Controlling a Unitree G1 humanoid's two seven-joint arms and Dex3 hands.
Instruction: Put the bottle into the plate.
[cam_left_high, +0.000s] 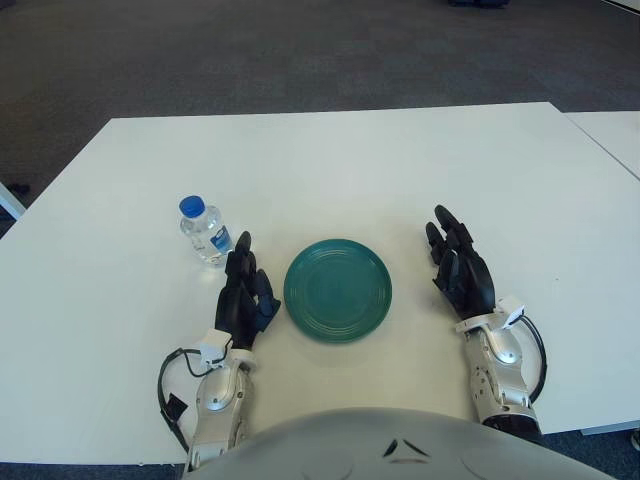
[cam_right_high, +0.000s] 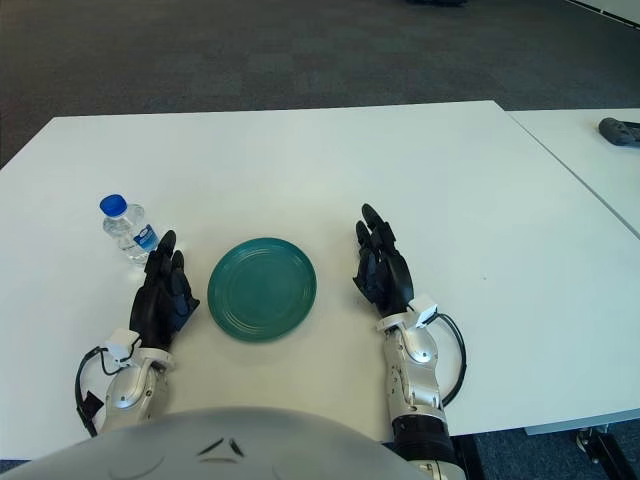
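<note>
A small clear water bottle (cam_left_high: 206, 232) with a blue cap stands upright on the white table (cam_left_high: 330, 160), left of a round teal plate (cam_left_high: 337, 289). The plate holds nothing. My left hand (cam_left_high: 245, 290) shows just left of the plate, its fingertips reaching close to the bottle's base, fingers extended and holding nothing. My right hand (cam_left_high: 458, 265) shows to the right of the plate, fingers straight and relaxed, also holding nothing.
A second white table (cam_right_high: 590, 150) stands to the right across a narrow gap, with a dark object (cam_right_high: 620, 131) on it. Dark carpet (cam_left_high: 300, 50) lies beyond the far edge.
</note>
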